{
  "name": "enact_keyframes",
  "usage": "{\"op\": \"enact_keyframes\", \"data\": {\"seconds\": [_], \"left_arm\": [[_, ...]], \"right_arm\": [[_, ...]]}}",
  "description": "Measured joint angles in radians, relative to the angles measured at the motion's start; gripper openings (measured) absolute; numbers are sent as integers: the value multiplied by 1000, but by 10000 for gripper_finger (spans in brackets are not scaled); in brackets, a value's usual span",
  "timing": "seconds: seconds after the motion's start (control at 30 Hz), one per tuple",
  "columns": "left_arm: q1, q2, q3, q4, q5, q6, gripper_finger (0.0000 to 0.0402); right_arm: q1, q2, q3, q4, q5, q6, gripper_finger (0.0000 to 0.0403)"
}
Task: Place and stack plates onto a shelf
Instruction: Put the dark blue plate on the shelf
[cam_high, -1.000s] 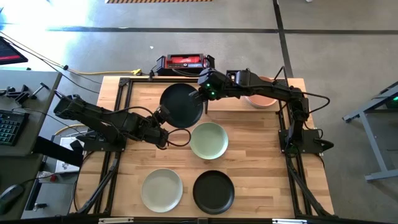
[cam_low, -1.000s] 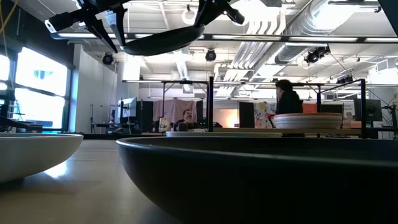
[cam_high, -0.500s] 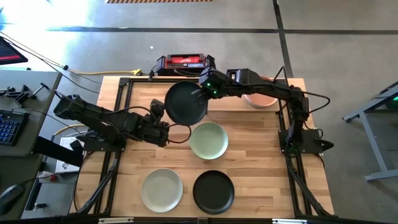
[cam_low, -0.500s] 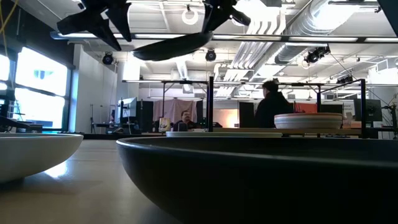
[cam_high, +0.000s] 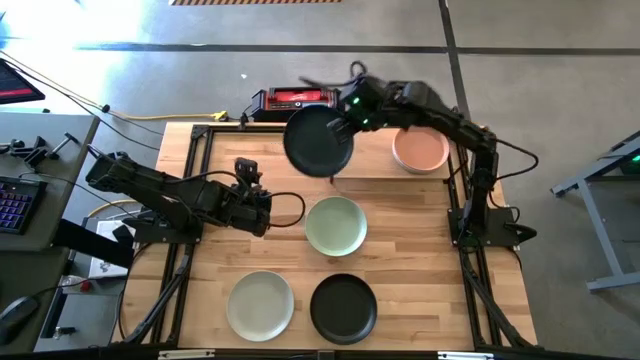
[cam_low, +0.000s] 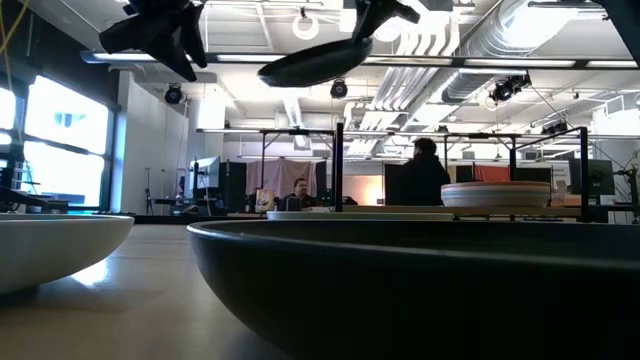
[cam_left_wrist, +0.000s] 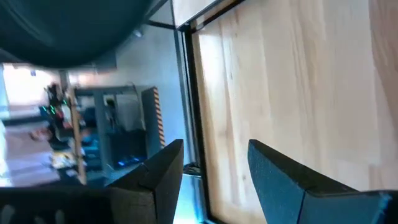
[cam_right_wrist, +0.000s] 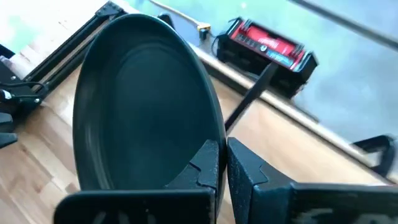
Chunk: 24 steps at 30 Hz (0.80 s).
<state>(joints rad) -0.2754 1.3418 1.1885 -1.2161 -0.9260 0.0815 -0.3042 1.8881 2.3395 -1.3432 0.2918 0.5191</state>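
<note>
Right pincer (cam_high: 343, 127): clamped on the rim of a round shallow matte black plate (cam_high: 319, 142), held in the air above the far middle of the butcher-block desk (cam_high: 400, 210).
Carried plate's place: beside the peach-pink plates (cam_high: 420, 150) at the far right corner.
Left pincer (cam_left_wrist: 211, 163): fingers spread apart, holding nothing, over bare wood left of centre.
On the desk: pale sage green plate (cam_high: 335, 226) at centre; a white plate (cam_high: 260, 304) and a second black plate (cam_high: 343, 308) along the near edge.

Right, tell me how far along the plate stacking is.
Partly done. A stack topped by a peach-pink plate already sits on the shelf. In hand: the right gripper holds a black plate by its rim, in the air above the shelf. Left: a green plate, a white plate and another black plate on the table. The left gripper is open and empty.
</note>
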Motion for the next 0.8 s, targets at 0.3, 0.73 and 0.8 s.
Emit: {"op": "enact_keyframes", "data": {"seconds": [0.3, 0.73, 0.8], "left_arm": [[58, 0, 0, 1, 4, -225, 170], [197, 0, 0, 1, 26, -362, 170], [212, 0, 0, 1, 29, -383, 170]], "right_arm": [[-147, -108, -31, -61, -36, -138, 0], [-383, -150, -31, -162, -59, -314, 0], [-412, -150, -31, -161, -70, -329, 0]]}}
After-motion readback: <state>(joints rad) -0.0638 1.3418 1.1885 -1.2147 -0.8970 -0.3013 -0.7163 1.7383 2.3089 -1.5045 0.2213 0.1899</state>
